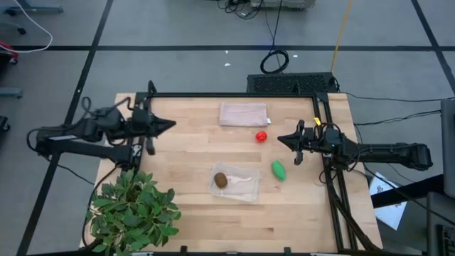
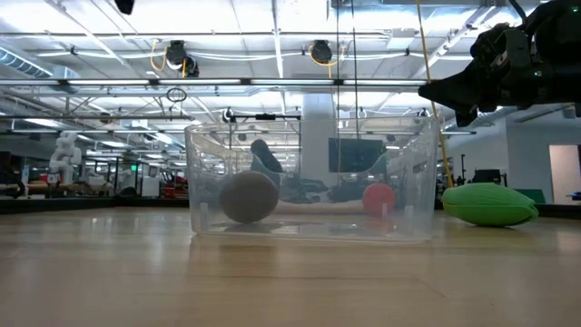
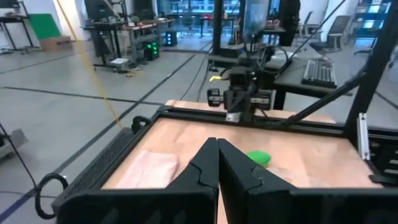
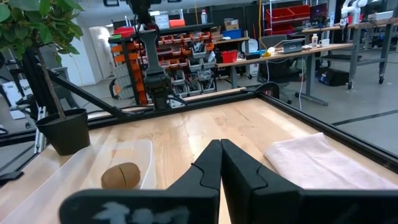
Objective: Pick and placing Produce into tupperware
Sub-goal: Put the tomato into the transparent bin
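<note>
Your kiwi (image 1: 221,180) sits inside the tupperware (image 1: 245,190) at lower centre; tomato (image 1: 261,136) and green oval (image 1: 278,170) lie outside; both the left gripper (image 1: 170,125) and right gripper (image 1: 281,139) are pressed together, empty

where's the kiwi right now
In the high view the kiwi lies inside the clear tupperware, at its left end, near the table's middle, with the green oval outside to the right and the potted plant off to the left.

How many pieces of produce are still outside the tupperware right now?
2. The red fruit lies on the table between the tupperware and the beige cloth; the green oval lies just beside the tupperware, toward the right arm. The kiwi is already inside.
</note>
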Tool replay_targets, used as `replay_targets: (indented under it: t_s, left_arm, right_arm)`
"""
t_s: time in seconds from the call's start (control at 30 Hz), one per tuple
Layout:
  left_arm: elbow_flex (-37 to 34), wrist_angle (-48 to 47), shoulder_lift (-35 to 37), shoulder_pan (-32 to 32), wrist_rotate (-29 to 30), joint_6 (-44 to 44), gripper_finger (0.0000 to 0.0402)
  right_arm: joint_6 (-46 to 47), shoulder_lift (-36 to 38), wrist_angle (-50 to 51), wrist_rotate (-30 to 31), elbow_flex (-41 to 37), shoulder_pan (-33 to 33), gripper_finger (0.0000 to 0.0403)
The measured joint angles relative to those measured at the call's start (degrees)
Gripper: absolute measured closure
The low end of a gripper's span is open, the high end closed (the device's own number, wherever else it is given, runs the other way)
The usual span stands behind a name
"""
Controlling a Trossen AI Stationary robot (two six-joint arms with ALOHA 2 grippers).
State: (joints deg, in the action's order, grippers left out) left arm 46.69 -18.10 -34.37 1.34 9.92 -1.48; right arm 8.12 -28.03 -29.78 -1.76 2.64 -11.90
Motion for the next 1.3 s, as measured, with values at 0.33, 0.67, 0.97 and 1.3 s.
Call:
replay_targets:
  t_s: [0.33, 0.67, 0.97, 1.3]
  left_arm:
    - [-13.6, 15.0, 2.0, -0.5, -4.5, 7.3, 0.0401]
    - [-24.5, 22.3, 8.3, -0.5, -10.1, 8.9, 0.0401]
    - [-33.4, 28.1, 9.0, -0.5, -13.4, 9.3, 0.0401]
    - [-39.6, 30.7, 9.0, -0.4, -10.0, 8.3, 0.0401]
  right_arm:
    - [0.1, 0.0, 0.8, 0.0, 0.0, 0.0, 0.0403]
    - [-0.9, 0.0, 1.4, 0.0, 0.0, 0.0, 0.0403]
    - [-1.5, 0.0, 1.4, 0.0, 0.0, 0.0, 0.0403]
    - [-1.9, 0.0, 1.0, 0.0, 0.0, 0.0, 0.0403]
